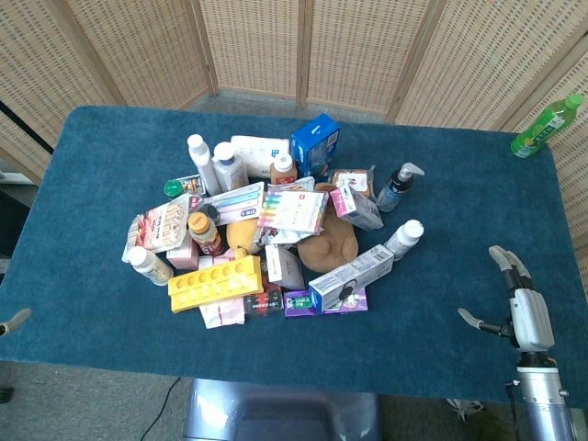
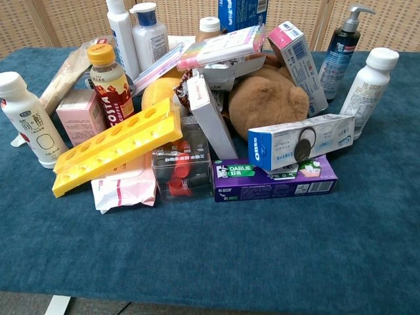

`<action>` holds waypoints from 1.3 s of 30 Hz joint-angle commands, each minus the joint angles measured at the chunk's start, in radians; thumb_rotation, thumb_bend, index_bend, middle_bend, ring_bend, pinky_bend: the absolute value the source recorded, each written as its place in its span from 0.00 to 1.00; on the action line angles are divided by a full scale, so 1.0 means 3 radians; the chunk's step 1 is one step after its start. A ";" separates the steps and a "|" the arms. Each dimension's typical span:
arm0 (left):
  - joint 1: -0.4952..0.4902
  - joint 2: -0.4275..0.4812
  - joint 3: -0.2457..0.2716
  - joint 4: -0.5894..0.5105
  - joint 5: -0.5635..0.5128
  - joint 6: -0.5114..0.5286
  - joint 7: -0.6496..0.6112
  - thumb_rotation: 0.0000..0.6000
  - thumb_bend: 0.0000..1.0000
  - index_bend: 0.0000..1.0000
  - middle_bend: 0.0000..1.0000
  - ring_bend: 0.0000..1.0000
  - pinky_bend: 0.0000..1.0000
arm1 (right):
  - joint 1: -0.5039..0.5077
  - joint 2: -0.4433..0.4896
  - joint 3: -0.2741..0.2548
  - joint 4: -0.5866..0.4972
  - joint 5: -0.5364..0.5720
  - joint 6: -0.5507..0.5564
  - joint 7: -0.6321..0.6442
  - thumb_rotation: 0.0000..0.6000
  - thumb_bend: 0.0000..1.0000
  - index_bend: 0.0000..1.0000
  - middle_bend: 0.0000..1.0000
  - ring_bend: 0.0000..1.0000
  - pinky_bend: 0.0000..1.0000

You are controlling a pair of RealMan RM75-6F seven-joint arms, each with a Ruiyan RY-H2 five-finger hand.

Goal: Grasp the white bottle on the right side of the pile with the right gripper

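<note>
Standing upright at the pile's right edge, just beside the Oreo box (image 2: 302,141), the white bottle (image 2: 369,92) looks light, rigid, smooth — likely slippery; grasp its labelled middle. Well apart, the right hand (image 1: 522,308) hovers released, fingers spread — holding nothing.

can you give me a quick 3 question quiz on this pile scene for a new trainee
1. True or false: the right hand already holds the white bottle.
2. Multiple choice: what stands just beyond the white bottle, further from the robot? A) green bottle B) dark pump bottle C) yellow tray
3. Fill in: the Oreo box lies on top of a purple ____ box.

Key:
1. False. The hand is apart from it, fingers spread and holding nothing.
2. B, the dark pump bottle.
3. Darlie, the purple Darlie box.
</note>
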 commanded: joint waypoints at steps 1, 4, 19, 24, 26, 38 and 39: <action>-0.0002 -0.0004 0.0003 0.0001 0.0006 -0.0002 0.0011 1.00 0.00 0.00 0.00 0.00 0.00 | 0.0003 -0.0006 -0.0002 0.0015 0.0013 -0.0017 0.0001 1.00 0.00 0.00 0.00 0.00 0.00; -0.0002 -0.0007 0.0005 -0.0003 0.0013 0.0003 0.0020 1.00 0.00 0.00 0.00 0.00 0.00 | 0.0008 -0.0018 0.0001 0.0042 0.0037 -0.0042 0.0009 1.00 0.00 0.00 0.00 0.00 0.00; 0.0006 0.0000 -0.0002 -0.0007 0.0018 0.0033 0.0022 1.00 0.00 0.00 0.00 0.00 0.00 | 0.0361 -0.0372 0.0184 0.0259 0.0308 -0.0591 0.0064 1.00 0.00 0.00 0.00 0.00 0.00; -0.0009 -0.0016 -0.0005 0.0004 -0.0006 0.0010 0.0060 1.00 0.00 0.00 0.00 0.00 0.00 | 0.0550 -0.0568 0.0334 0.0438 0.0480 -0.0823 0.0117 1.00 0.00 0.00 0.00 0.00 0.00; -0.0017 -0.0024 -0.0009 0.0007 -0.0023 -0.0004 0.0073 1.00 0.00 0.00 0.00 0.00 0.00 | 0.0618 -0.0620 0.0405 0.0497 0.0548 -0.0898 0.0154 1.00 0.00 0.00 0.00 0.00 0.00; -0.0054 -0.0072 0.0003 -0.0011 -0.0055 -0.0076 0.0179 1.00 0.00 0.00 0.00 0.00 0.00 | 0.0890 -0.0834 0.0604 0.0689 0.0744 -0.1106 0.0104 1.00 0.00 0.00 0.00 0.00 0.00; -0.0057 -0.0076 0.0004 -0.0011 -0.0059 -0.0082 0.0188 1.00 0.00 0.00 0.00 0.00 0.00 | 0.0910 -0.0860 0.0611 0.0700 0.0755 -0.1117 0.0093 1.00 0.00 0.00 0.00 0.00 0.00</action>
